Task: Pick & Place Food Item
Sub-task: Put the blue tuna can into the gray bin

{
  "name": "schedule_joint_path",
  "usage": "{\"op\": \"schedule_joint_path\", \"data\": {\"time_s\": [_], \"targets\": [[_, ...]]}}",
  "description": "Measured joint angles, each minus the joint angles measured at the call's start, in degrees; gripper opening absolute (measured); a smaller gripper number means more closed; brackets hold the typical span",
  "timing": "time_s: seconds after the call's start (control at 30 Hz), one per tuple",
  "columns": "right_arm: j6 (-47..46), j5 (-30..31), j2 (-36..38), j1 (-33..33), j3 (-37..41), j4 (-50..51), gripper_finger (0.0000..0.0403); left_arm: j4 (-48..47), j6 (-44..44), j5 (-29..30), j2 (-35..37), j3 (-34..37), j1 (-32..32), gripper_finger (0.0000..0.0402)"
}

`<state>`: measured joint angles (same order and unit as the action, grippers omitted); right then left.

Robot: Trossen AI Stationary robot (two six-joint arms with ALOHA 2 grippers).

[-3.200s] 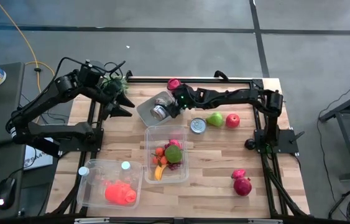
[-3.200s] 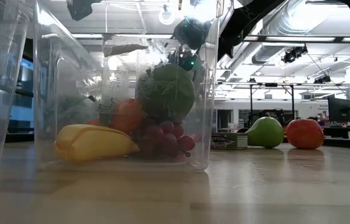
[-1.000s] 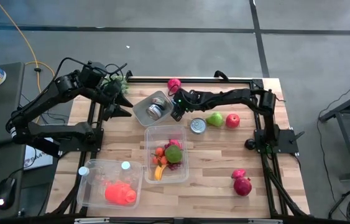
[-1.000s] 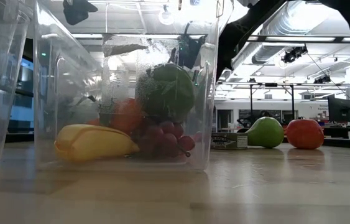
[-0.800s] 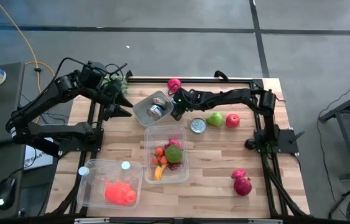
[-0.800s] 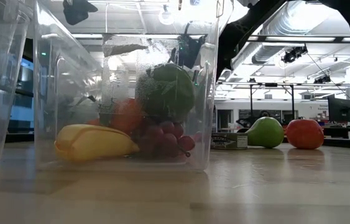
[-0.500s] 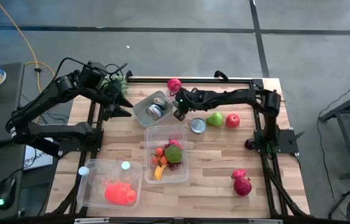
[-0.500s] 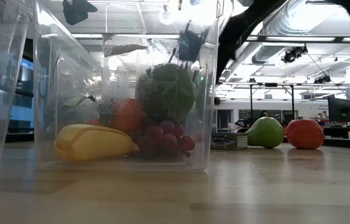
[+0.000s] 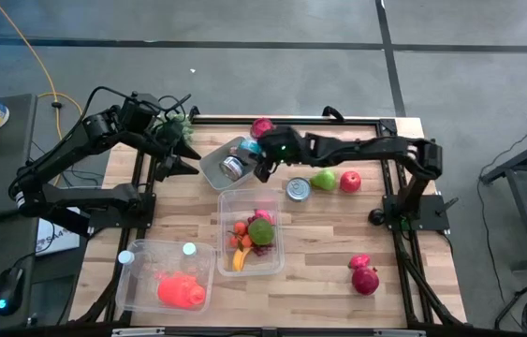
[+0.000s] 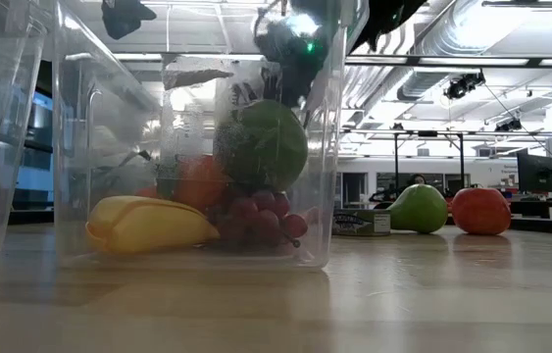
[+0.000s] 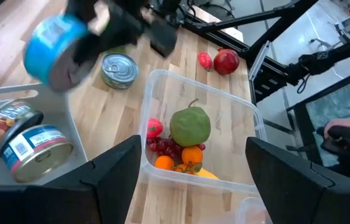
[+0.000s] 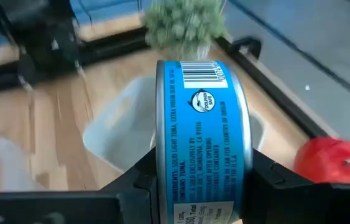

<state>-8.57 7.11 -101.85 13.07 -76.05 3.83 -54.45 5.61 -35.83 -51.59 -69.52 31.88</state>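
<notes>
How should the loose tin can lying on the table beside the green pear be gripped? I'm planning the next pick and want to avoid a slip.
The tin can stands upright, its flat round lid facing up, with the green pear close on one side. Come straight down from above and close the end effector fingers across its curved side wall, along the axis that keeps clear of the pear. The low, wide shape probably leaves little wall to hold, so go low.

Right arm stretched across the table, right gripper (image 9: 257, 161) fingers (image 12: 138, 179) clamped, left arm bent at the table's far-left corner

A blue-labelled tuna can (image 12: 201, 146) sits on edge, clamped in the right end effector (image 9: 261, 161), above the grey tray (image 9: 214, 165) at the tabletop's far middle.
</notes>
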Motion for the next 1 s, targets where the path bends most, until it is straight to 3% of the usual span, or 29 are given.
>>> {"op": "schedule_joint_path", "data": {"time_s": [0.37,0.5,0.7,1.0], "targets": [[-4.1,-4.9,-8.1,0.6,0.1,0.0,0.0119,0.2,1.3,-0.4,0.0,0.0,0.0,0.0281],[-3.3,-3.4,-8.1,1.6,0.1,-0.1,0.0119,-0.1,1.7,-0.4,0.0,0.0,0.0,0.0281],[-3.0,5.1,-8.2,4.4,0.1,0.4,0.0119,-0.7,1.9,-0.6,0.0,0.0,0.0,0.0281],[-3.6,4.8,-8.1,5.5,0.0,5.7,0.0119,-1.1,2.3,-0.6,0.0,0.0,0.0,0.0281]]}}
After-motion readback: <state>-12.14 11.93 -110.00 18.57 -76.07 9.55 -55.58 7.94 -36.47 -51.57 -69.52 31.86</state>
